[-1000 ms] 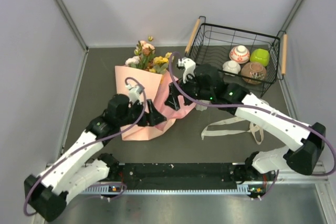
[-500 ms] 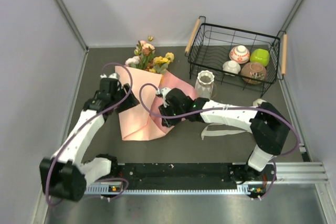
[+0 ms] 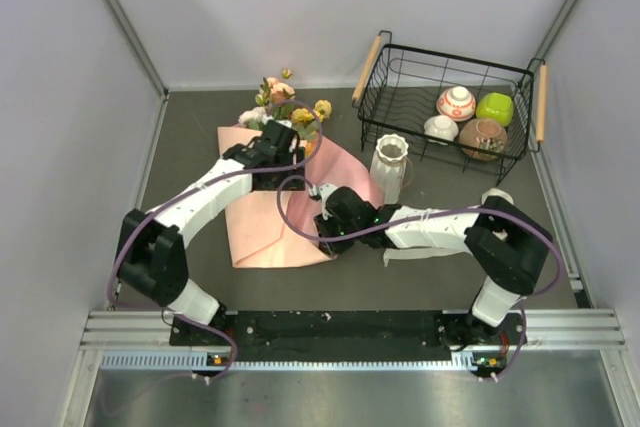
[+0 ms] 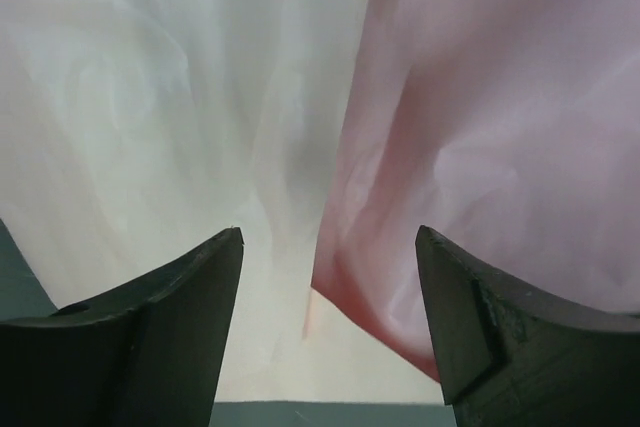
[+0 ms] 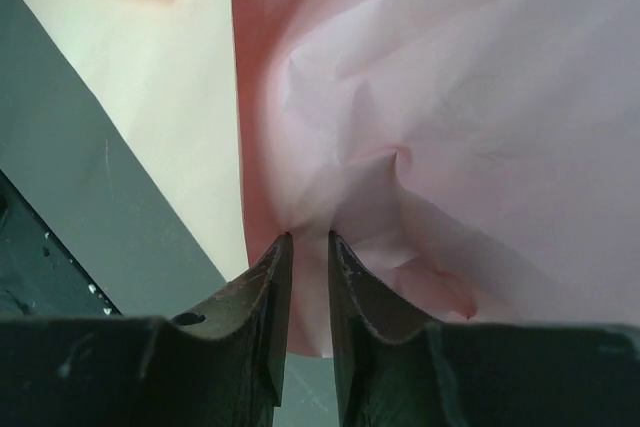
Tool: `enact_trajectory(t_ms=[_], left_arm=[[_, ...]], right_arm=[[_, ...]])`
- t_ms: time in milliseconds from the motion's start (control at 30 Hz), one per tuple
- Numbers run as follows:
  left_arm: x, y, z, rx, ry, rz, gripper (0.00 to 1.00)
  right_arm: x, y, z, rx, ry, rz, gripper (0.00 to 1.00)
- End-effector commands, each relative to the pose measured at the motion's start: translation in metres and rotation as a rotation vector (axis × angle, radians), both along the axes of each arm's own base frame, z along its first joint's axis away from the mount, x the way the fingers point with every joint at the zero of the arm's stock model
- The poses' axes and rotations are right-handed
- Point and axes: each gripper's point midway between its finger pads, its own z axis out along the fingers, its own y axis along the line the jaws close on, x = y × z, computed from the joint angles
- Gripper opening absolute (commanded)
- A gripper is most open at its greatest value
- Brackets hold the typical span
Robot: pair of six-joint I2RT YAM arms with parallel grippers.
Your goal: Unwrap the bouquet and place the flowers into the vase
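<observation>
No readable text, label, brand, number or sign on any surface, any view.

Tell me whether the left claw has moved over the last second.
Yes. The left claw has travelled away from the front rail toward the back wall, and is now beside the flowers.

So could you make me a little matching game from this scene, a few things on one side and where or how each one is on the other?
Things:
1 vase
2 left gripper
3 right gripper
4 green bowl

States:
A inside the wire basket
B jaws wide apart over the wrapping paper
C upright beside the basket
D pinched shut on a fold of the paper

Pairs: 1-C, 2-B, 3-D, 4-A
</observation>
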Motion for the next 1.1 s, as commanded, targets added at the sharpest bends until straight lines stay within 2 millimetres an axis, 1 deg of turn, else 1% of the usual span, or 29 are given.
enact_trajectory(t_ms=[0,33,67,100,167,233,267,367,433,467,500,533,567,600,633,667,700,733,767,800,833,867,900,933,967,1000,1033,1067], left_arm=[[0.015,0.020,-0.011,0.274,-0.005,0.036,0.72],[0.016,0.020,-0.014,0.317,-0.004,0.030,0.70],[0.020,0.016,-0.017,0.336,-0.002,0.021,0.68],[0.021,0.014,-0.019,0.350,0.002,0.009,0.67],[0.024,0.008,-0.022,0.388,-0.005,-0.007,0.67],[0.025,0.007,-0.023,0.432,-0.014,-0.010,0.68],[0.028,0.013,-0.025,0.486,-0.012,0.005,0.68],[0.032,0.015,-0.030,0.557,-0.006,0.010,0.65],[0.033,0.015,-0.034,0.569,0.005,-0.001,0.51],[0.033,0.016,-0.036,0.572,0.011,-0.006,0.42],[0.032,0.018,-0.034,0.581,0.010,-0.003,0.26],[0.032,0.021,-0.032,0.582,0.010,0.009,0.19],[0.031,0.025,-0.023,0.571,-0.004,0.022,0.14],[0.030,0.030,-0.018,0.563,-0.012,0.034,0.03],[0.031,0.040,-0.013,0.563,-0.016,0.060,0.00],[0.029,0.049,-0.002,0.556,-0.036,0.083,0.00],[0.028,0.061,0.004,0.574,-0.048,0.114,0.00],[0.025,0.084,0.009,0.596,-0.029,0.172,0.00],[0.020,0.099,0.019,0.587,-0.041,0.236,0.00],[0.018,0.128,0.023,0.592,-0.026,0.322,0.00],[0.010,0.146,0.022,0.603,-0.001,0.374,0.00],[0.005,0.161,0.031,0.560,-0.017,0.451,0.00],[0.000,0.189,0.031,0.523,0.007,0.546,0.00],[-0.010,0.194,0.029,0.439,0.019,0.567,0.00],[-0.008,0.201,0.029,0.366,-0.004,0.605,0.00],[-0.014,0.226,0.029,0.313,-0.004,0.690,0.00],[-0.024,0.233,0.032,0.244,-0.025,0.729,0.00],[-0.028,0.244,0.036,0.214,-0.051,0.786,0.00]], right_arm=[[0.007,0.012,0.038,0.143,-0.081,-0.020,0.19],[0.006,0.011,0.040,0.155,-0.081,-0.023,0.18],[0.006,0.013,0.050,0.191,-0.098,-0.025,0.18],[0.002,0.010,0.047,0.200,-0.083,-0.029,0.17],[-0.002,0.011,0.053,0.239,-0.082,-0.029,0.17],[-0.005,0.010,0.060,0.281,-0.083,-0.027,0.16],[-0.006,0.010,0.061,0.287,-0.085,-0.025,0.16],[-0.006,0.009,0.061,0.280,-0.090,-0.022,0.16],[-0.006,0.009,0.061,0.280,-0.094,-0.015,0.16],[-0.006,0.010,0.062,0.283,-0.094,-0.016,0.16],[-0.007,0.010,0.063,0.288,-0.093,-0.011,0.16],[-0.007,0.011,0.066,0.297,-0.096,-0.008,0.16],[-0.007,0.011,0.067,0.298,-0.094,-0.008,0.16],[-0.007,0.011,0.068,0.300,-0.097,-0.007,0.16],[-0.007,0.011,0.070,0.302,-0.099,-0.006,0.15],[-0.007,0.011,0.071,0.303,-0.103,-0.006,0.15],[-0.006,0.010,0.072,0.303,-0.107,-0.005,0.16],[-0.006,0.010,0.072,0.301,-0.109,-0.004,0.16],[-0.006,0.010,0.073,0.298,-0.111,-0.003,0.16],[-0.006,0.011,0.074,0.299,-0.114,0.004,0.16],[-0.006,0.011,0.074,0.298,-0.113,0.005,0.16],[-0.006,0.013,0.074,0.299,-0.109,0.012,0.16],[-0.007,0.014,0.073,0.300,-0.106,0.015,0.16],[-0.007,0.016,0.073,0.304,-0.103,0.019,0.16],[-0.008,0.019,0.075,0.317,-0.097,0.030,0.16],[-0.008,0.022,0.072,0.316,-0.087,0.037,0.16],[-0.008,0.024,0.071,0.316,-0.081,0.043,0.16],[-0.007,0.030,0.076,0.329,-0.077,0.057,0.16]])
